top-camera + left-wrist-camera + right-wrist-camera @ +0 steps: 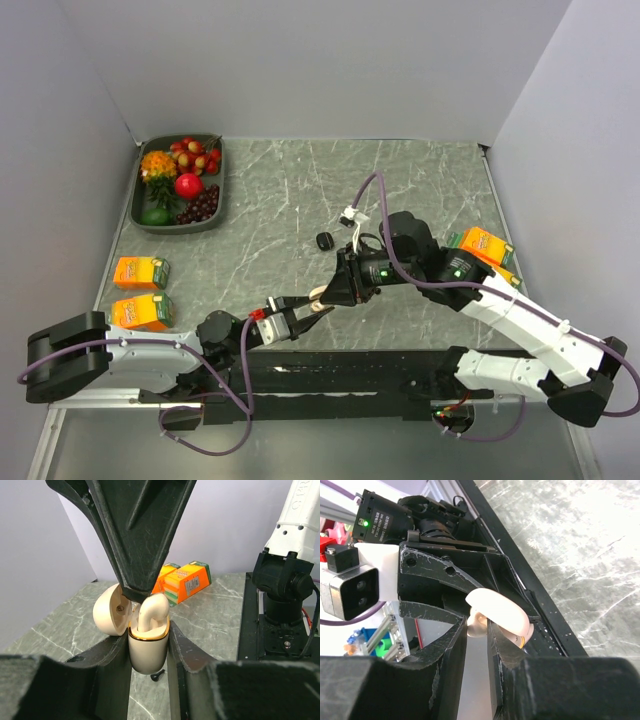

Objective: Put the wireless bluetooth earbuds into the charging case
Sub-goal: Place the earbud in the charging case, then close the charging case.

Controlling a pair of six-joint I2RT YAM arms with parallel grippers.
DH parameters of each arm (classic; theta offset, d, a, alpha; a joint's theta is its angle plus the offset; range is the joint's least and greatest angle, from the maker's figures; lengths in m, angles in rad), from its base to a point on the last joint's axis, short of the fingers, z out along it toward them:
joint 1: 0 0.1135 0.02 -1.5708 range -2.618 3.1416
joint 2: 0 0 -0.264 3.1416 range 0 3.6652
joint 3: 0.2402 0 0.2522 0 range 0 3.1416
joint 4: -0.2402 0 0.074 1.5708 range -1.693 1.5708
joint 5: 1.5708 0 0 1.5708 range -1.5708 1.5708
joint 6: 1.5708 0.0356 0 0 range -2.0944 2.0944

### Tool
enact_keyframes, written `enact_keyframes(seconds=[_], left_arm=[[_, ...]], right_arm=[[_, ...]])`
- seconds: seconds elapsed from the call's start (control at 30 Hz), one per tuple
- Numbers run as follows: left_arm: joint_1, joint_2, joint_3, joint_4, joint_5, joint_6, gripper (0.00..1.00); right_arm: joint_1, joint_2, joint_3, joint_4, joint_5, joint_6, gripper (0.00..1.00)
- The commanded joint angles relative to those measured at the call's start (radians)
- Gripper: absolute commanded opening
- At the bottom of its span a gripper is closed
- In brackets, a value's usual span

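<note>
The charging case (147, 652) is cream with a gold rim and stands upright between the fingers of my left gripper (148, 647), which is shut on it. Its lid (110, 612) hangs open to the left. One cream earbud (152, 610) stands stem-down in the case, its head above the rim. My right gripper (477, 630) comes down from above and is still part open around that earbud (476, 626), beside the open lid (500, 612). From above, both grippers meet well above the table's front half, left gripper (312, 314) below right gripper (324, 294). No other earbud shows.
A small black pebble-shaped object (322, 241) lies mid-table, and a tiny black piece (158, 676) lies under the case. Orange cartons sit at the left (140, 272) (142, 312) and by the right arm (485, 245). A grey fruit tray (222, 175) stands at the back left.
</note>
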Motion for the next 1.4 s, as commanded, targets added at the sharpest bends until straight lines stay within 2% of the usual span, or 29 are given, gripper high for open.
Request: enact_keyframes(seconds=[0.0, 0.23, 0.43, 0.47, 0.63, 1.07, 1.37], left_arm=[[-0.012, -0.004, 0.020, 0.332, 0.028, -0.013, 0.01], [-0.012, 0.003, 0.014, 0.344, 0.017, -0.017, 0.01], [-0.011, 0.019, 0.011, 0.365, -0.005, -0.023, 0.01], [-0.012, 0.020, 0.011, 0.368, -0.006, -0.024, 0.01], [-0.012, 0.026, 0.013, 0.359, -0.003, -0.035, 0.01], [-0.011, 0.046, 0.002, 0.359, -0.026, -0.052, 0.01], [-0.011, 0.023, 0.002, 0.315, -0.053, -0.041, 0.01]], right_arm=[[0.002, -0.025, 0.051, -0.032, 0.079, -0.027, 0.30], [0.000, -0.054, 0.053, -0.037, 0.090, -0.022, 0.31], [0.006, -0.113, 0.031, 0.012, 0.091, -0.016, 0.25], [0.006, -0.123, 0.030, 0.018, 0.108, -0.016, 0.22], [0.005, -0.183, 0.013, 0.030, 0.220, -0.037, 0.18], [0.006, -0.018, 0.083, 0.047, 0.277, -0.111, 0.16], [0.013, -0.010, 0.053, 0.081, 0.226, -0.100, 0.14]])
